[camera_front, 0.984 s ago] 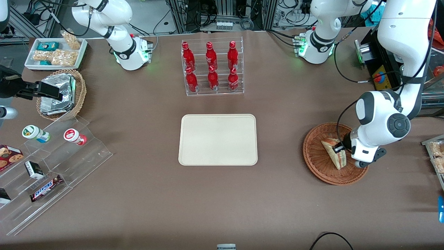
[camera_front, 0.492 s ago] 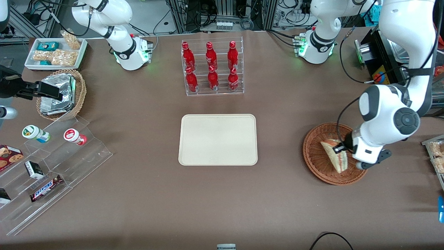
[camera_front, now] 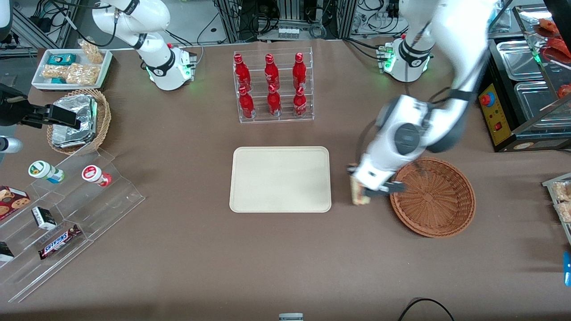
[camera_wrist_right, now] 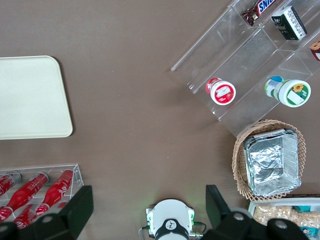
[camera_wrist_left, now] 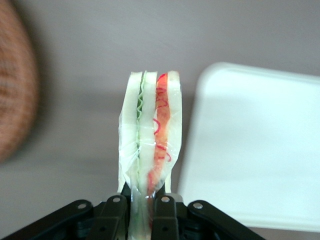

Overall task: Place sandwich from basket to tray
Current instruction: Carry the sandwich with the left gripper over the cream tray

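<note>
My left gripper (camera_front: 359, 191) is shut on the sandwich (camera_front: 356, 191), a plastic-wrapped wedge of white bread with green and orange-red filling. It holds the sandwich in the air over the bare table between the basket (camera_front: 441, 209) and the tray (camera_front: 280, 179). In the left wrist view the sandwich (camera_wrist_left: 150, 145) stands on edge between the black fingers (camera_wrist_left: 113, 212), with the tray (camera_wrist_left: 255, 150) beside it and the basket (camera_wrist_left: 15, 105) at the edge. The reddish-brown basket holds nothing. The cream tray also shows in the right wrist view (camera_wrist_right: 30, 97).
A clear rack of red bottles (camera_front: 272, 87) stands farther from the front camera than the tray. Toward the parked arm's end are a small wicker basket with foil packets (camera_front: 76, 120), a white snack tray (camera_front: 71, 67) and clear stepped shelves with snacks (camera_front: 67, 214).
The gripper lifted the sandwich out of the basket and carried it sideways toward the tray. The basket now holds nothing.
</note>
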`<state>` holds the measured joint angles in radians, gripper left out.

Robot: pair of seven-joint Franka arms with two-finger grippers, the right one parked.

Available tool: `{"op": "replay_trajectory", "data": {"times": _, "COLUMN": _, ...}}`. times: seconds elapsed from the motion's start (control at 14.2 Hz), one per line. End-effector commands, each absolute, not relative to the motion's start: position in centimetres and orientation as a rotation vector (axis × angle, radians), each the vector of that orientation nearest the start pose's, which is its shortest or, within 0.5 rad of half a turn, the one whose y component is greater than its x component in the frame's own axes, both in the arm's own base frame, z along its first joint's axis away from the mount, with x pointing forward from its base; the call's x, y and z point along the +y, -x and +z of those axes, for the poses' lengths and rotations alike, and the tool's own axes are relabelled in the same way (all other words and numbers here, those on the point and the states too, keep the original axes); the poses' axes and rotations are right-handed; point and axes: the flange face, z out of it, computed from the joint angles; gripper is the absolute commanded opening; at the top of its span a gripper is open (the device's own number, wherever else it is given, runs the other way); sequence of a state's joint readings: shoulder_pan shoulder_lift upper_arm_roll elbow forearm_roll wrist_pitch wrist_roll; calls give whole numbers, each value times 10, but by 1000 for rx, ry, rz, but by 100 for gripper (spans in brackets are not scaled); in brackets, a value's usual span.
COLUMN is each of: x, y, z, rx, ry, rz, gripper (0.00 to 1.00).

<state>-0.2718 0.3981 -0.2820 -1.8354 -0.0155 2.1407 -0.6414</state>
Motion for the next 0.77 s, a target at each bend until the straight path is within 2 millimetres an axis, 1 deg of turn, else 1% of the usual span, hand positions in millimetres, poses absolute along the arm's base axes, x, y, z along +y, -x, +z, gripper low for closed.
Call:
{"op": "replay_trajectory", "data": {"times": 0.0, "x": -400, "y": -546, "z": 306, "rx": -217, "ry": 3205, "rz": 207, "gripper": 18}}
{"op": "replay_trajectory", "data": {"times": 0.07, "x": -431, "y": -544, "z": 300, "rx": -219, "ry": 3211, "rz": 219, "gripper": 18}}
{"op": "replay_trajectory", "data": {"times": 0.14, "x": -460, "y": -534, "z": 289, "rx": -208, "ry": 3197, "rz": 252, "gripper": 18}}
{"op": "replay_trajectory", "data": {"times": 0.21, "x": -481, "y": -527, "z": 279, "rx": -204, "ry": 3194, "rz": 262, "gripper": 18}}
{"op": "replay_trajectory", "data": {"times": 0.35, "x": -504, "y": -513, "z": 266, "rx": -158, "ry": 3171, "rz": 234, "gripper": 19}}
{"op": "replay_trajectory", "data": {"times": 0.49, "x": -523, "y": -504, "z": 261, "rx": -144, "ry": 3172, "rz": 215, "gripper": 19}}
{"op": "replay_trajectory", "data": {"times": 0.56, "x": -535, "y": -494, "z": 258, "rx": -114, "ry": 3174, "rz": 217, "gripper": 19}}
{"op": "replay_trajectory", "data": {"times": 0.63, "x": -540, "y": -492, "z": 253, "rx": -103, "ry": 3171, "rz": 220, "gripper": 22}}
{"op": "replay_trajectory", "data": {"times": 0.7, "x": -541, "y": -492, "z": 251, "rx": -105, "ry": 3175, "rz": 224, "gripper": 35}}
